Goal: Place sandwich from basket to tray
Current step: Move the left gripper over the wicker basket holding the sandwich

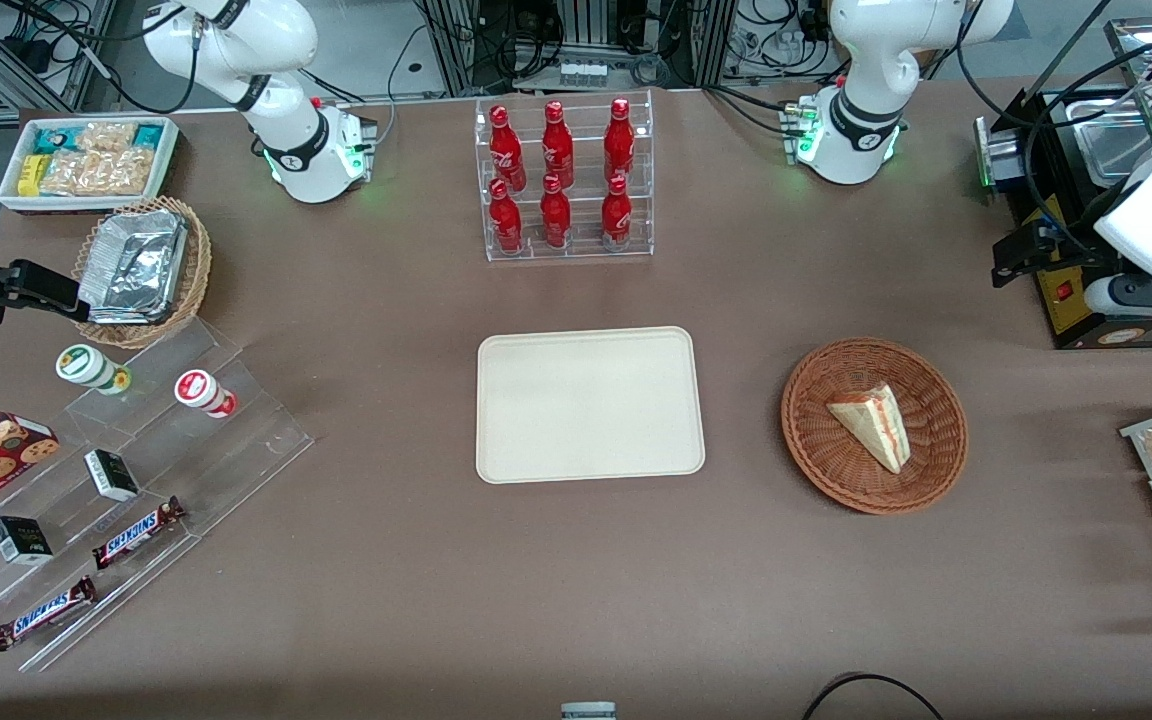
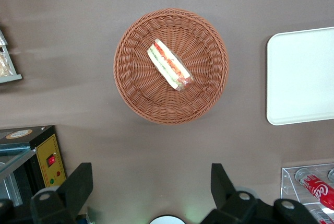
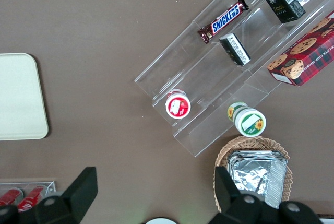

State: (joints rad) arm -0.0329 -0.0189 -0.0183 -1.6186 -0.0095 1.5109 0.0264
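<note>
The gripper (image 2: pixel 151 187) hangs high over the brown table (image 1: pixel 576 560), fingers (image 2: pixel 78 185) spread wide, holding nothing. Directly below, the sandwich (image 2: pixel 169 63) lies in the basket (image 2: pixel 130 85), beside the bare tray (image 1: pixel 589 404). Farther from the front camera, a clear rack of red bottles (image 1: pixel 561 180).

Legible text: "SNICKERS" on two brown-wrapped chocolate bars (image 1: pixel 139 532) (image 1: pixel 43 613) lying on clear acrylic stepped display stand (image 1: pixel 236 440); white script logo, only partly readable, on red bottles (image 1: pixel 557 150).
</note>
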